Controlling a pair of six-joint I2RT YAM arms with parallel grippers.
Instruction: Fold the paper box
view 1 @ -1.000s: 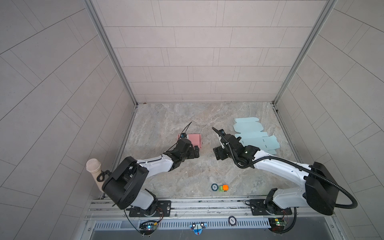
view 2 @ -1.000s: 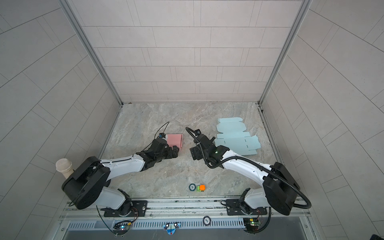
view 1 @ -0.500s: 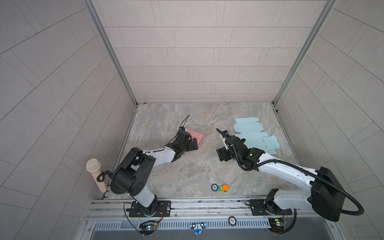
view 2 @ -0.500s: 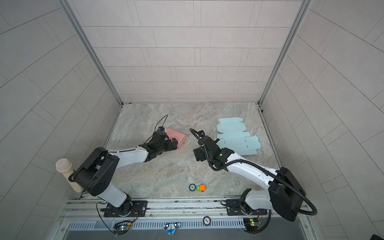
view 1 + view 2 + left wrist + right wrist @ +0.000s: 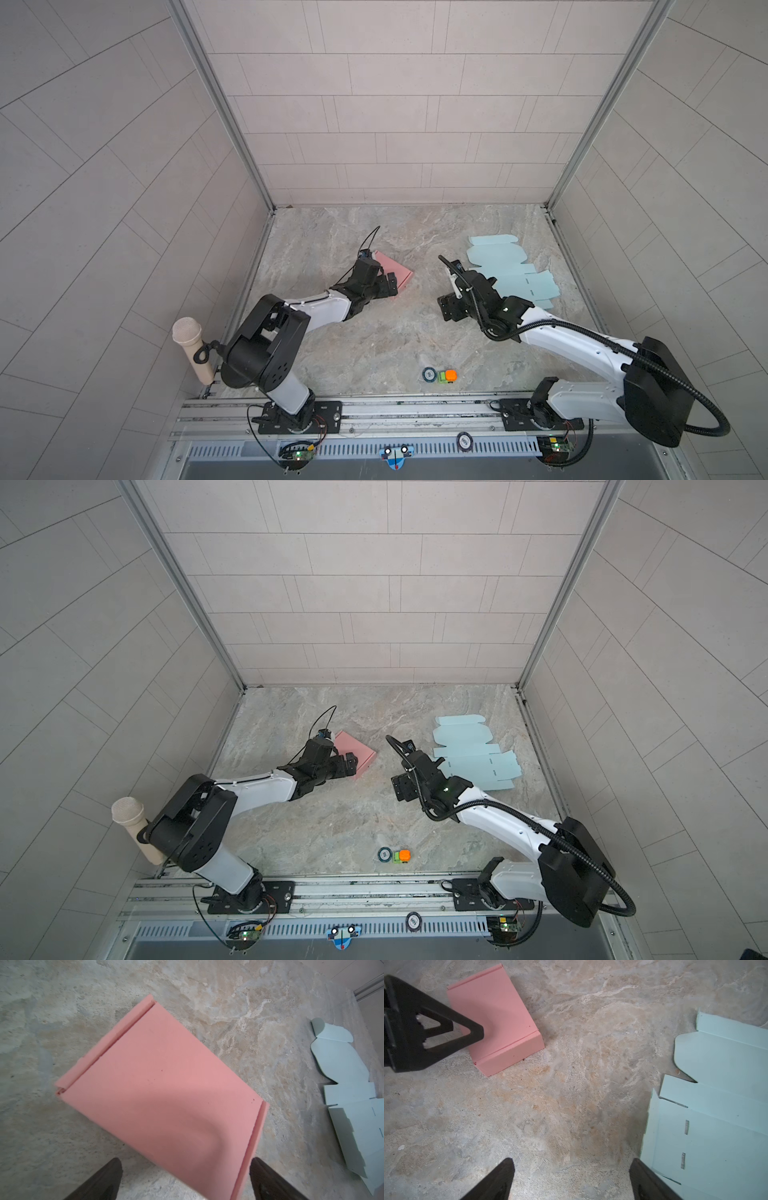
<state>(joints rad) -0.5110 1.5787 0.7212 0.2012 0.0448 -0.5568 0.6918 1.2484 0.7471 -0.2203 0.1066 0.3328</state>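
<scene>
Progress, judged from how things lie, looks about halfway at most: the pink box [image 5: 394, 271] sits closed on the marbled tabletop [image 5: 374, 340], left of centre in both top views, a low rectangular block with crisp edges, a flat lid and a narrow tucked strip along two opposite sides. It seems fully formed, though its far sides are hidden. The blue blank lies well apart from it toward the right wall, a single sheet, not yet folded at all. If it belongs to the job, all of its creasing and tucking is left to do. The pink card reads matte and stiff. On its lid the left wrist view shows a soft curved shading [image 5: 199, 1138], which may be a shallow dent or only a shadow. The blue card [image 5: 720, 1105] is thin and pale, die-cut with rounded tabs, score lines and short slots. The left tool [image 5: 186, 1164] is spread wide with a corner of the box between its dark fingers, pinching nothing; I cannot tell if either finger touches the card. The right tool [image 5: 571, 1162] is also spread and empty, over bare stone-patterned surface between the box and the blank, one finger just beside the blue sheet.
</scene>
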